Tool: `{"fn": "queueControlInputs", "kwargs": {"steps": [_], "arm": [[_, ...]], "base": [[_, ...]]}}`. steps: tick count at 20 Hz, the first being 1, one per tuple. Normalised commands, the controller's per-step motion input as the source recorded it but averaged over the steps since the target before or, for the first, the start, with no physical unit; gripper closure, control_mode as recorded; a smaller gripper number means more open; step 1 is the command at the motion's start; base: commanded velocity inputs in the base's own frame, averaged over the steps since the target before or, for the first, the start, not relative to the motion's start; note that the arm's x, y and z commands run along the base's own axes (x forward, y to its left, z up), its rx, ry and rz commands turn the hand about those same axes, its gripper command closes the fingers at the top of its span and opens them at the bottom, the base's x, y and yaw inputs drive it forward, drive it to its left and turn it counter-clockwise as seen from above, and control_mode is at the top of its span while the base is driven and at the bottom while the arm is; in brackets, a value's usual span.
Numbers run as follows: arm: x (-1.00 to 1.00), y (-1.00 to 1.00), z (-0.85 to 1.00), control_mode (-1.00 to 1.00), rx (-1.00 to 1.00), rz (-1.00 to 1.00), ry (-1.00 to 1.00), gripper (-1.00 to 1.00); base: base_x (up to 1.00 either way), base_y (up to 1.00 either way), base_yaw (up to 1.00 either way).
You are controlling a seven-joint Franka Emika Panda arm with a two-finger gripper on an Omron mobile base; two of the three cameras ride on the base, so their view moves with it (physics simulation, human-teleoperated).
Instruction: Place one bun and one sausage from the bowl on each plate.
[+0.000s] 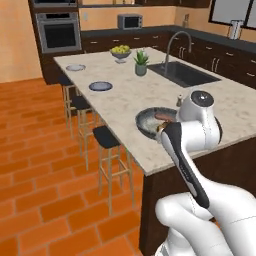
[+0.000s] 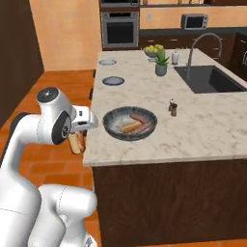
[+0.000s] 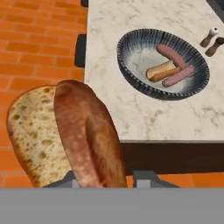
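- The bun (image 3: 83,140), split lengthwise with a brown crust and a pale crumb, was held in the gripper (image 2: 81,135), whose fingers were clenched on it; the bun hung off the counter edge, over the orange floor, near the bowl.
- The bowl (image 2: 112,129) stood near the front edge of the counter (image 2: 207,120); inside it lay 1 more bun (image 3: 161,70) and 2 sausages, the upper sausage (image 3: 171,54) and the lower sausage (image 3: 179,75), close together.
- The 2 plates, the nearer plate (image 2: 113,80) and the farther plate (image 2: 107,61), lay well apart from the bowl along the left side of the counter, and both looked bare.
- The step in hand seemed to be the carrying of the 1st bun from the bowl toward a plate.
- The next move probably called for bringing the bun over the nearer plate, which stood far from the arm, so the base would perhaps need to drive, then lowering the bun and opening the fingers.
- A small pepper mill (image 2: 173,107) stood just to the right of the bowl, out of the likely way.
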Motion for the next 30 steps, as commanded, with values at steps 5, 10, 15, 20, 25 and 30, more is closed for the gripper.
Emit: {"fn": "queueControlInputs", "kwargs": {"steps": [5, 10, 15, 20, 25, 30], "arm": [[0.0, 0.0, 0.0, 1.0, 0.0, 0.0, 0.0, 1.0], [0.0, 0.0, 0.0, 1.0, 0.0, 0.0, 0.0, 1.0], [0.0, 0.0, 0.0, 1.0, 0.0, 0.0, 0.0, 1.0], [0.0, 0.0, 0.0, 1.0, 0.0, 0.0, 0.0, 1.0], [0.0, 0.0, 0.0, 1.0, 0.0, 0.0, 0.0, 1.0], [0.0, 0.0, 0.0, 1.0, 0.0, 0.0, 0.0, 1.0]], "base": [[0.16, 1.0, -0.45], [0.39, 1.0, -0.45], [0.53, 1.0, -0.41], [0.41, 1.0, -0.45], [0.39, 1.0, -0.46], [0.33, 1.0, -0.47]]}}
